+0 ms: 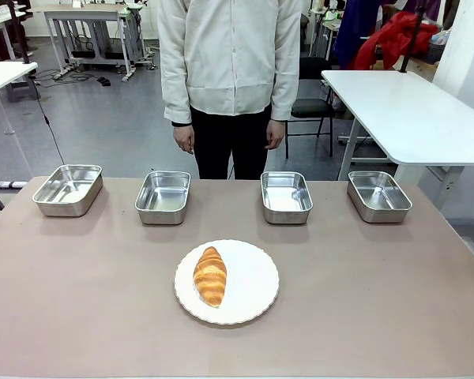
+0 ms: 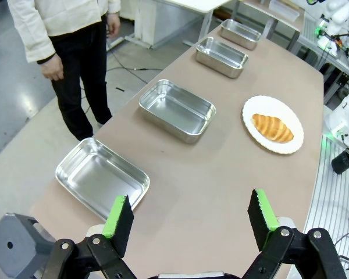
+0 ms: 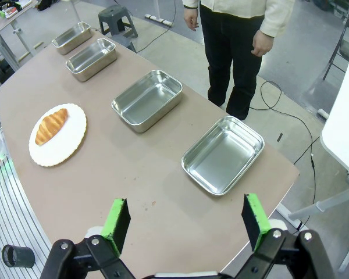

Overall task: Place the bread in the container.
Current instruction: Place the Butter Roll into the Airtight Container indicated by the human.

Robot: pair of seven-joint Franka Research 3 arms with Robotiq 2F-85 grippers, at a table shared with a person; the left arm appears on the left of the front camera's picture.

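The golden-brown croissant lies on a round white plate near the table's front middle; it also appears as the croissant and the croissant in the wrist views. Several alike steel trays line the far side: far-left tray, tray, tray, far-right tray, all empty. My left gripper hangs open high above the table's left end, over the nearest tray. My right gripper hangs open above the right end, near a tray.
A person stands behind the table's far edge, arms down, hands at the sides. A white table stands at the back right. Bare brown tabletop surrounds the plate.
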